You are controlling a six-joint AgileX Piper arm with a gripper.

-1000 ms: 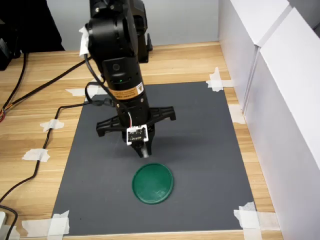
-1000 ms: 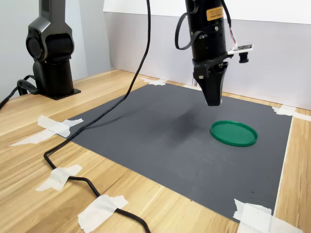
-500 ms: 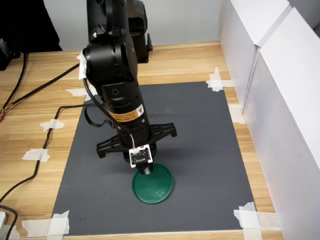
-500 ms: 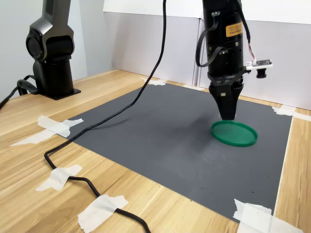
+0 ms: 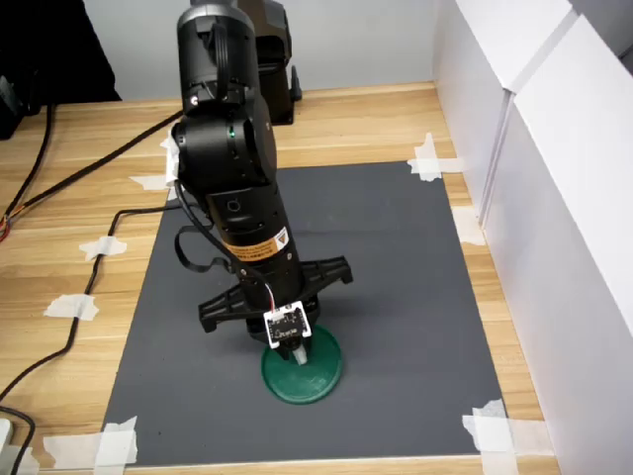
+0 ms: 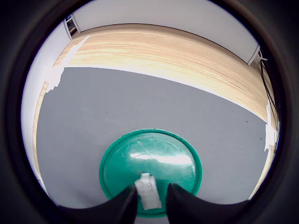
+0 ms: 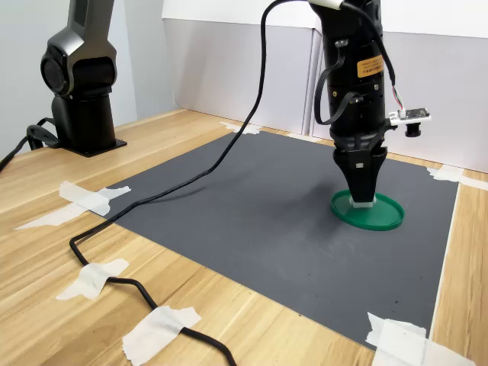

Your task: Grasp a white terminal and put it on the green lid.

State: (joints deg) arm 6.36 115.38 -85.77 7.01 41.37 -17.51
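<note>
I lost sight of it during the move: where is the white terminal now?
In the wrist view, the white terminal sits between the gripper fingertips, over the green lid.

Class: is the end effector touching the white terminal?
Unclear: the wrist view shows the end effector's fingers opened, with a gap beside the white terminal.

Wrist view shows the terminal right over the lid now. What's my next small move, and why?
Probably finish opening the gripper. The white terminal sits loose between its opened fingers directly over the green lid, and in the second exterior view the fingertips look down at the lid's surface. Contact itself cannot be confirmed, so open slowly.
</note>
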